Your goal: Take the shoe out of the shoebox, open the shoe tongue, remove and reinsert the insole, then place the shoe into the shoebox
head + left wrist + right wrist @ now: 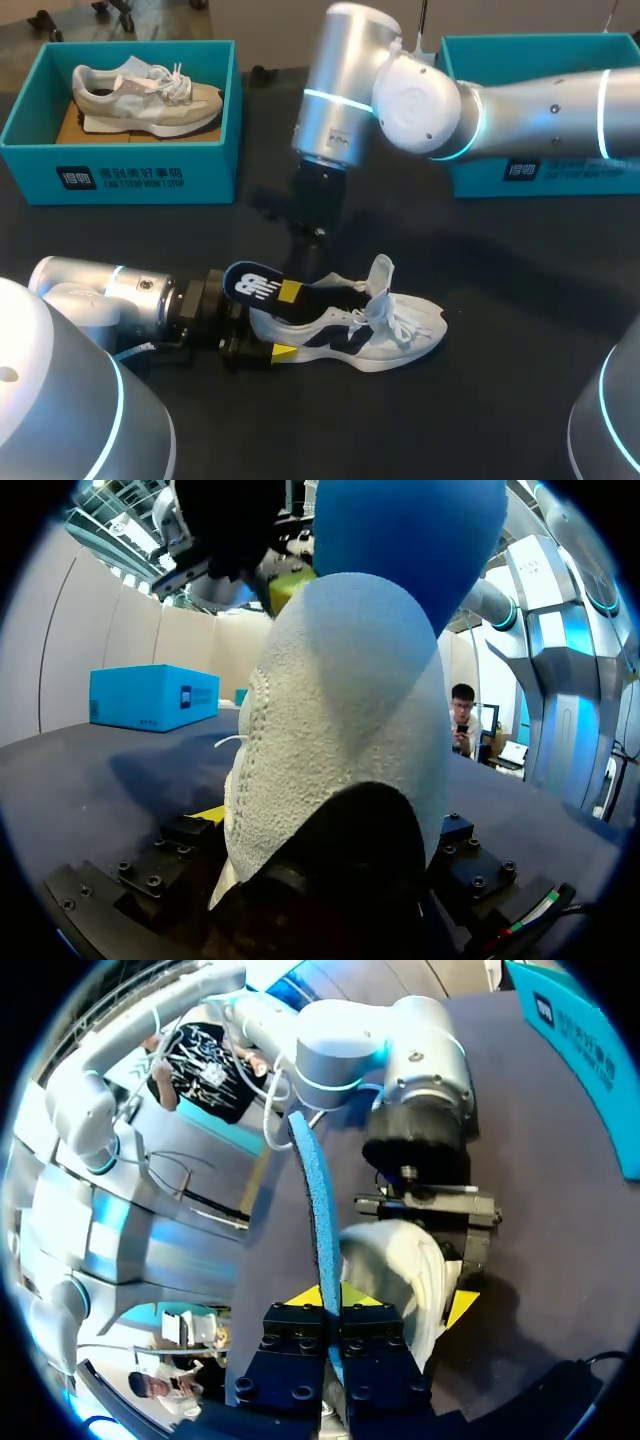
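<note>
Where the shoe lies: the white shoe (pixel 370 325) stands on its sole on the worktop (pixel 500 400), well back from the front edge and about at its middle. The toe points toward the right edge, the laces (pixel 405 318) are loose and the tongue (pixel 381 270) stands up.
Left gripper: the left gripper (pixel 286 322) comes in low from the left edge of the worktop. Its two yellow tips press the heel of the white shoe from both sides, so it is clamped on the shoe with the fingers rather wide apart.
Insole: the insole (pixel 255 285), blue with a white mark, sticks out of the shoe opening at the heel and reaches back over the left gripper. How deep its other end sits inside the shoe, I cannot tell.
Right gripper: the right gripper (pixel 330 1310) hangs from above, just behind the heel part of the white shoe. In its wrist view the insole stands edge-on between its fingers and both touch it, so the fingers are nearly together, pinching the insole.
Left shoebox: the left shoebox (pixel 30 170), teal, stands at the far left corner of the worktop. A grey shoe (pixel 145 95) lies inside it, with its toe toward the right.
Right shoebox: the right shoebox (pixel 590 175), also teal, stands at the far right corner, partly behind the right arm. Its inside is hidden.
</note>
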Controlling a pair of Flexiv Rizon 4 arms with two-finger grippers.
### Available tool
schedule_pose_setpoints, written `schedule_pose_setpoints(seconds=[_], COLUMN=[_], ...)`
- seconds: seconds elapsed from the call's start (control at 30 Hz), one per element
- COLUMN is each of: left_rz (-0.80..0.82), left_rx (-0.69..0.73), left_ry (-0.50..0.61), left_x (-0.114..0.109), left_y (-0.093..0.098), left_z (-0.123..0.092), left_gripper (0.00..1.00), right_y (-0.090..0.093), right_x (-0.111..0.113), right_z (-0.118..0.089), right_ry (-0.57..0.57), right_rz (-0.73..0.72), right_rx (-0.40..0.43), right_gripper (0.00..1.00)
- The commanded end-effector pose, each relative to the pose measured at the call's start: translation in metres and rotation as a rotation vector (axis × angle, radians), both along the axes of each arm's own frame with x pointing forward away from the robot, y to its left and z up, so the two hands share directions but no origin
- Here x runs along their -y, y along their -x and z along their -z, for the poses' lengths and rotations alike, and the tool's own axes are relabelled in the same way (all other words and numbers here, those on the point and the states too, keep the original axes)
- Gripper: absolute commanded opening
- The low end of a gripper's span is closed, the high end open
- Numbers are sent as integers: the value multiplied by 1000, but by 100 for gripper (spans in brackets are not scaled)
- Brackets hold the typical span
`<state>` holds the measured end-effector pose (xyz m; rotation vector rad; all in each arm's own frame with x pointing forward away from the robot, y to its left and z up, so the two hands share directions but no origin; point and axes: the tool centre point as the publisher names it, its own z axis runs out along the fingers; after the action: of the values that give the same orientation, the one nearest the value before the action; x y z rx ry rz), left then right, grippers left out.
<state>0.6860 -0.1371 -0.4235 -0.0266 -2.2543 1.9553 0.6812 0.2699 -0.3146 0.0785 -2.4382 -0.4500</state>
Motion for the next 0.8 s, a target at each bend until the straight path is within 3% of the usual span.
schedule_pose_setpoints(seconds=[0.03, 0.27, 0.4, 0.57, 0.8], left_rz=[-2, -2, -2, -2, -2], left_rx=[0, 0, 0, 0, 0], left_ry=[-1, -1, -1, -1, -1], left_x=[-1, -1, -1, -1, -1], left_y=[0, 0, 0, 0, 0], left_z=[2, 2, 2, 2, 2], left_gripper=[0, 0, 0, 0, 0], right_y=[3, 3, -4, -21, -32], right_x=[0, 0, -32, -54, -52], right_z=[-9, -9, -6, -35, -96], right_ry=[16, 16, -73, -119, -215], right_rz=[1, 1, -6, 7, 69], right_rx=[25, 25, -1, 3, 18], right_gripper=[0, 0, 0, 0, 0])
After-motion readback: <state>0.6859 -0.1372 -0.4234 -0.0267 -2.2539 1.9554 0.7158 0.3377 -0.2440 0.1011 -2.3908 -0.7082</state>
